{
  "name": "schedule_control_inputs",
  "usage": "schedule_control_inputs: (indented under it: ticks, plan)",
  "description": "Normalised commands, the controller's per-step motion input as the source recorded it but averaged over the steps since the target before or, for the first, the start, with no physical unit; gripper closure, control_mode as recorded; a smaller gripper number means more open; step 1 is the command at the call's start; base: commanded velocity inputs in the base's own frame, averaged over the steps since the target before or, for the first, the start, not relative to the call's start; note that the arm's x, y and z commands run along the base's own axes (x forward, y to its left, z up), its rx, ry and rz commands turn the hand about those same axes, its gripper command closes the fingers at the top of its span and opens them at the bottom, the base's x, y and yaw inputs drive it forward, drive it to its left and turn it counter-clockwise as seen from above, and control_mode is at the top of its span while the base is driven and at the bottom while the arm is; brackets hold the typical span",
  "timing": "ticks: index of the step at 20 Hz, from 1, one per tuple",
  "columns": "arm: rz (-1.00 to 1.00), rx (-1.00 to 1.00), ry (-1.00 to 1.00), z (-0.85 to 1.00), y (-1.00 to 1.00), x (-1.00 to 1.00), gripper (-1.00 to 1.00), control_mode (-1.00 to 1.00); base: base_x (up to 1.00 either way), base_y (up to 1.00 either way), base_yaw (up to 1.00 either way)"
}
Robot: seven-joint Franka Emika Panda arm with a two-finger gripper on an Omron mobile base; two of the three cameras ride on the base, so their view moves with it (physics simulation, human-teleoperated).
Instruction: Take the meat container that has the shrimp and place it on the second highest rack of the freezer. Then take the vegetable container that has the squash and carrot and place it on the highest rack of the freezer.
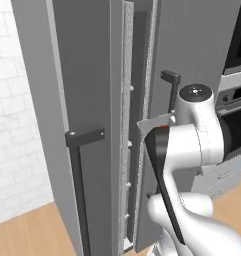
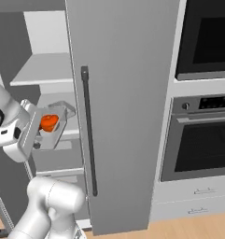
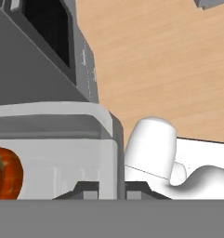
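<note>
Container (image 2: 52, 125): clear tray with orange-red chunks (image 2: 48, 123), held up in front of the open freezer (image 2: 118, 93).
Tool (image 3: 108, 189): pinching the tray's wall.
Writing: none I can read.
Right: oven (image 2: 205, 135).

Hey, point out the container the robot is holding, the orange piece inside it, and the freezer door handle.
container (image 2: 54, 133): right base view, on its clear side wall.
orange piece (image 2: 49, 123): right base view, on its middle, inside the container.
freezer door handle (image 2: 88, 135): right base view, midway along the long dark bar.
</note>
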Motion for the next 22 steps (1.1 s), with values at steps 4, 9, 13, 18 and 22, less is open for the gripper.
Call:
schedule_control_inputs:
  ticks: [4,9,13,18,22]
  plan:
    - [0.00,0.00,0.00,0.00,0.00,0.00,1.00,1.00,0.23,0.00,0.27]
    - [0.00,0.00,0.00,0.00,0.00,0.00,1.00,1.00,0.31,0.00,0.37]
    - [0.00,0.00,0.00,0.00,0.00,0.00,1.00,1.00,0.43,0.02,0.43]
    - [0.00,0.00,0.00,0.00,0.00,0.00,1.00,1.00,0.44,0.08,0.43]
    - [0.00,0.00,0.00,0.00,0.00,0.00,1.00,1.00,0.48,0.29,0.30]
